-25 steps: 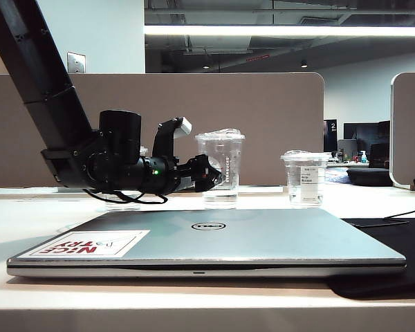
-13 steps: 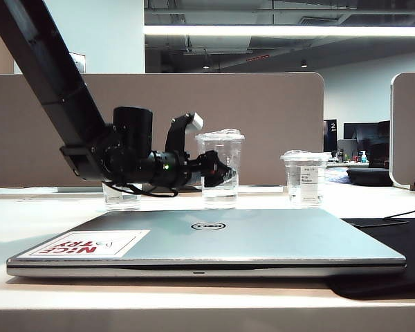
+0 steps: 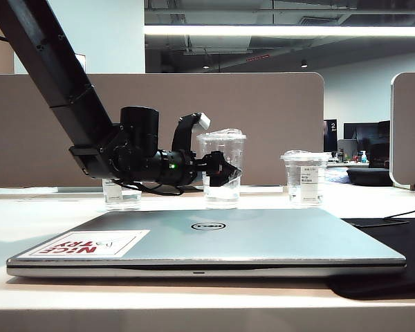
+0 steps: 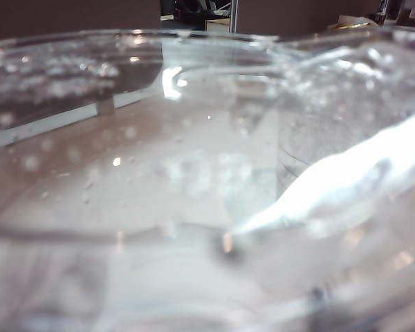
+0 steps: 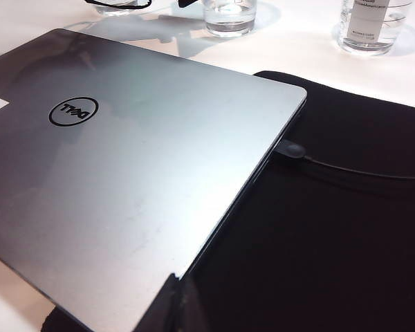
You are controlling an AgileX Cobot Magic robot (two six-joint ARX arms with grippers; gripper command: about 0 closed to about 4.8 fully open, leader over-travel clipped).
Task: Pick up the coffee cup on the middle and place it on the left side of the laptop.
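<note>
An open-plan office with grey partitions backs a pale desk [image 3: 28, 228], where the laptop [image 3: 214, 242] lies shut in the lower half of the exterior frame. Behind it at centre stands the coffee cup [image 3: 223, 169], with the left gripper [image 3: 225, 171] level at its side, jaws wide apart around the wall, not yet clamped. The right gripper is shut on nothing. Risks: a hard squeeze could buckle the thin plastic, or a nudge could tip the cup and spill its water towards the laptop.

Silver laptop [image 3: 214, 242] bears a red-and-white sticker [image 3: 90, 243]; clear coffee cup [image 3: 222, 169].
</note>
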